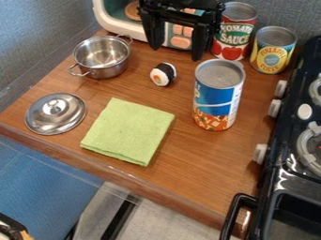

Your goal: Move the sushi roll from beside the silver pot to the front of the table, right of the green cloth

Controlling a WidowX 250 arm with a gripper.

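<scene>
Claw [176, 54] spread wide, I have it hanging over the back of the wooden bench [182, 176], near a toy sushi roll [163, 74]. The roll lies between a steel pot [102, 57] at left and an upright blue can [216, 96] at right. Closer to the front are a folded green cloth [128, 131] and a round metal lid [55, 114]. A red can [234, 35] and a yellow can [273, 50] stand behind the blue one, and a black stove [289, 161] is on the right.

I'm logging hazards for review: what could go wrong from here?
The open black two-finger end effector hangs close to the red tin can; a sideways swing might knock it. A low pass over the small black-and-white sushi toy could clip the tall blue can. The folded green cloth, near the front edge of the wooden counter, might slip off if dragged.
</scene>
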